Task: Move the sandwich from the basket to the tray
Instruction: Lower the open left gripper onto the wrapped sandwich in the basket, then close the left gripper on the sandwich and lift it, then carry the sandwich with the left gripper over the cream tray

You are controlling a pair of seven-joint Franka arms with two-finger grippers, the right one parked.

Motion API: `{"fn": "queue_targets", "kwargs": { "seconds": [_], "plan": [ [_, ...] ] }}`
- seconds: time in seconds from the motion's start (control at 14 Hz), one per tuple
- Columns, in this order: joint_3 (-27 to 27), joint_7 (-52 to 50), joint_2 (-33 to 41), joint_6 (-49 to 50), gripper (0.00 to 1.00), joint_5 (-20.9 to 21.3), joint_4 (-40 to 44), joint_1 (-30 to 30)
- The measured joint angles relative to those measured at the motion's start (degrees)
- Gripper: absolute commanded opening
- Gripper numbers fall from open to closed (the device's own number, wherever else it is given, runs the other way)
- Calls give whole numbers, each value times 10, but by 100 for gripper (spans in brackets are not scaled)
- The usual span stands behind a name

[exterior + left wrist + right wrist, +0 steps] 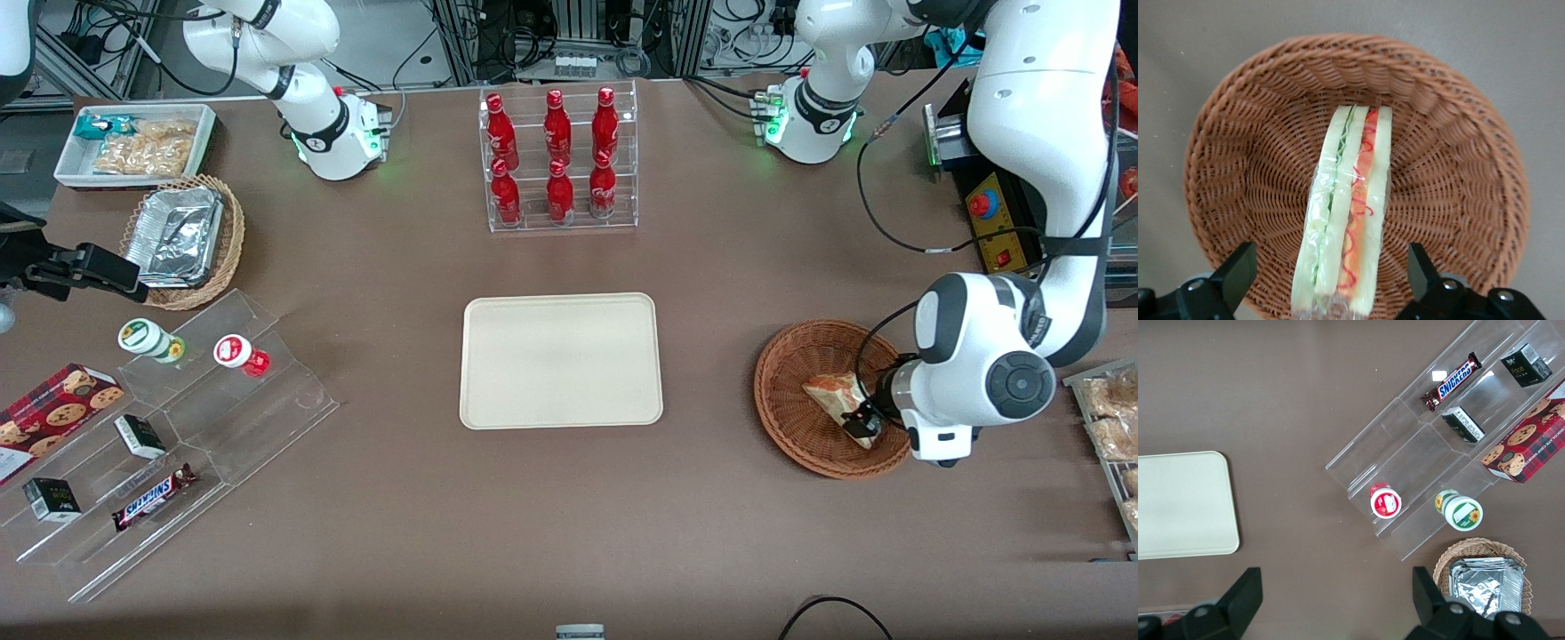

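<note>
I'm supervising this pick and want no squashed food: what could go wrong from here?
The open pincer hovers above the sandwich in the basket. Closing across the soft bread layers may crush it, or slip on the clear wrap. The fingertips could snag or drag the basket. The tray lies mid-table, a short carry from the basket, so a weak grip might drop it.

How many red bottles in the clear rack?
6: red bottles stand in the clear rack, three on its upper step, three on its lower. None seem hidden. The hand is open, above the basket.
</note>
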State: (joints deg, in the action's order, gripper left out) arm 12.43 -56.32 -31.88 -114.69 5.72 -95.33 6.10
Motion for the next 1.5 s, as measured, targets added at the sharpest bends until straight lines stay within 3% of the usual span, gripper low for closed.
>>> {"fn": "queue_targets", "kwargs": {
  "seconds": [0.14,0.21,0.29,0.36,0.5,0.71,0.93,1.21,1.5],
  "plan": [
    [0,0,-2,-34,100,0,-28,0],
    [0,0,-3,-49,91,1,-42,0],
    [-1,0,-3,-65,64,1,-56,0],
    [-2,0,-3,-78,47,1,-68,0],
    [-3,0,-3,-90,29,1,-81,1],
    [-1,1,6,-83,29,2,-76,1],
    [7,2,38,14,29,2,-36,-36],
    [11,-10,54,99,31,0,40,-176],
    [13,-6,-18,97,31,1,123,-298]
  ]
}}
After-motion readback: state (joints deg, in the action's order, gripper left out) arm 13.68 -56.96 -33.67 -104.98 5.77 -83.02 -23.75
